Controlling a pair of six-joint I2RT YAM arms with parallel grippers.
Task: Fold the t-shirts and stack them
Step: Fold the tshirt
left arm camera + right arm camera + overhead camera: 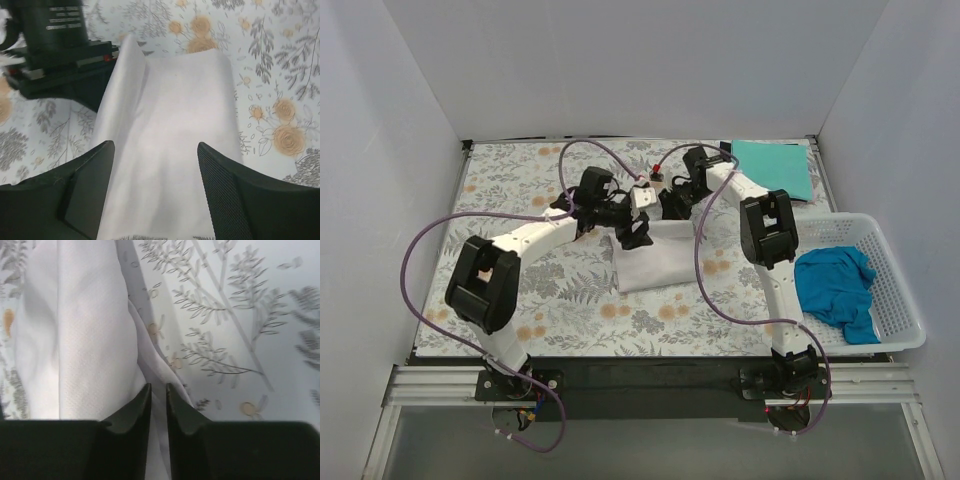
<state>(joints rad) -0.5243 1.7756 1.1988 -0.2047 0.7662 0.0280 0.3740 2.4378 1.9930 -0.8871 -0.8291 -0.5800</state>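
White shirt (pixel 655 262) lies mid-table, long axis left-to-right. L gripper (pixel 155 148) hangs over its far side, jaws wide, cloth running straight ahead btwn them. R gripper (pixel 158 388), just beside, is pinched narrow on a shirt edge. We judge both arms equally near.

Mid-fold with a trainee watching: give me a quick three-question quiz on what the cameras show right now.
1. True or false: the left claw is open over the white shirt.
2. Where is the blue shirt? A) in the basket B) on the floor C) draped on an arm
3. Fill in: the folded shirt at the far right corner of the table is ____.
Key: 1 true; 2 A; 3 teal.
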